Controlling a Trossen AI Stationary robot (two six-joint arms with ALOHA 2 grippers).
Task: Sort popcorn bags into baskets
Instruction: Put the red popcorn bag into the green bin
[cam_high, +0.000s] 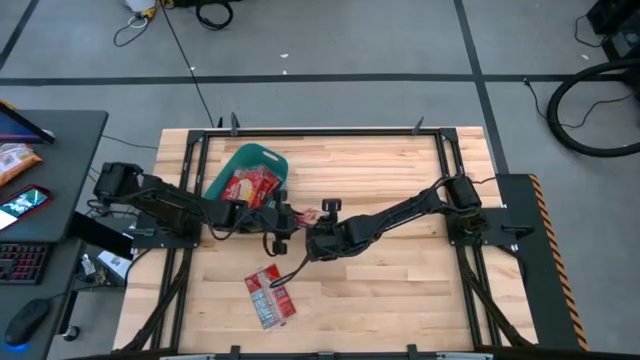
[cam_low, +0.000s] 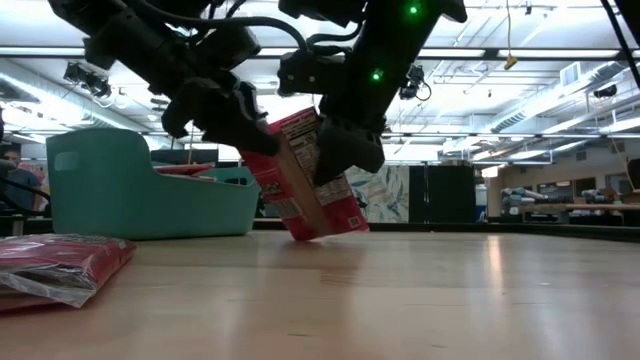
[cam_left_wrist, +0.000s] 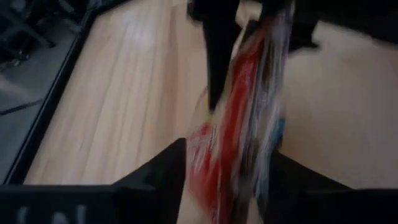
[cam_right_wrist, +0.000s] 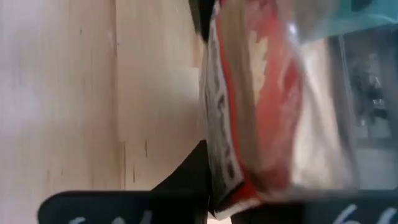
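A teal basket (cam_high: 250, 158) stands at the table's far left with red popcorn bags (cam_high: 250, 186) inside; it also shows in the low view (cam_low: 100, 190). Both grippers meet at the table's middle on one red bag with white-grey panels (cam_low: 310, 195), which stands tilted on edge. My left gripper (cam_high: 283, 222) is on its left side and my right gripper (cam_high: 312, 232) on its right. One more bag lies flat near the front edge. My left gripper has the bag's edge (cam_left_wrist: 239, 155) between its two fingers (cam_left_wrist: 166, 177), coming slanting down from the table's left. The bag stands edge-on and fills the gap. My right gripper pinches the bag's upper part (cam_low: 335, 150), coming from above and from the right. One finger (cam_right_wrist: 186, 177) shows beside the bag's white-grey face (cam_right_wrist: 217, 149). The bag tilts, its lower corner (cam_low: 312, 236) at the table top.
The basket's near wall (cam_low: 150, 205) is just left of and behind the held bag. The flat bag shows at the low view's near left (cam_low: 60, 265). Bare wood (cam_high: 400, 280) lies on the table's right half. A desk with a keyboard (cam_high: 25, 262) stands off the left edge.
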